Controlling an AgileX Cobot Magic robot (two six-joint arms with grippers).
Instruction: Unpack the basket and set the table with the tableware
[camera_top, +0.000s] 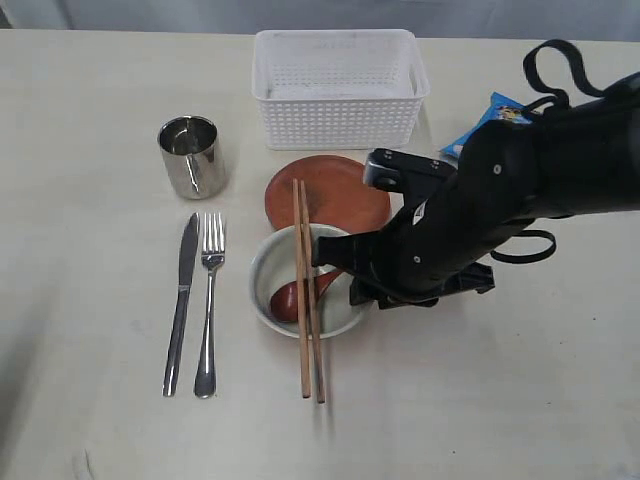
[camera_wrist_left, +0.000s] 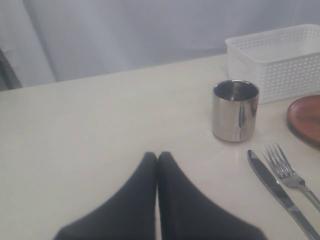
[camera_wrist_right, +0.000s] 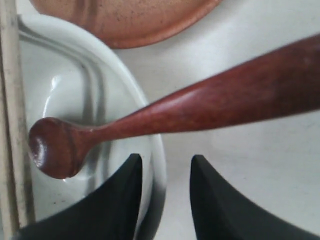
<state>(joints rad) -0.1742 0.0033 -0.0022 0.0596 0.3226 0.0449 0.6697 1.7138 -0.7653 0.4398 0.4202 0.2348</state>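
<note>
Surface: pale cream table (camera_top: 90, 90) with faint grain; a grey curtain hangs behind it.
Landmark: off-white bowl (camera_top: 268, 268), which we use to place everything else.
Spoon: reddish-brown wooden spoon (camera_top: 290, 299), head down inside the bowl, handle leaning out over the bowl's rim on the right arm's side.
Chopsticks: brown chopsticks (camera_top: 306, 345) lie across the bowl, running from beyond its near rim to the plate.
Plate: dark brown plate (camera_top: 345, 195) just behind the bowl; we cannot tell whether they touch or overlap.
Cutlery: knife (camera_top: 180, 300) and fork (camera_top: 208, 310) lie side by side left of the bowl, with the steel mug (camera_top: 190, 155) beyond them.
Basket: white basket (camera_top: 340, 120) sits behind the plate, farther from the bowl; we see nothing in it.
Right claw (camera_wrist_right: 165, 197): low at the bowl's right rim, fingers spread, pinching nothing.
Left claw (camera_wrist_left: 157, 195): fingers pressed together, empty, well left of the bowl.
Key relation: the spoon's long axis runs crosswise just ahead of the right claw's fingertips, so the right arm is by far the nearer.
Judgement: the setting looks nearly finished. We expect the right claw to grip the spoon, and the risk is clipping the handle or the chopsticks.
</note>
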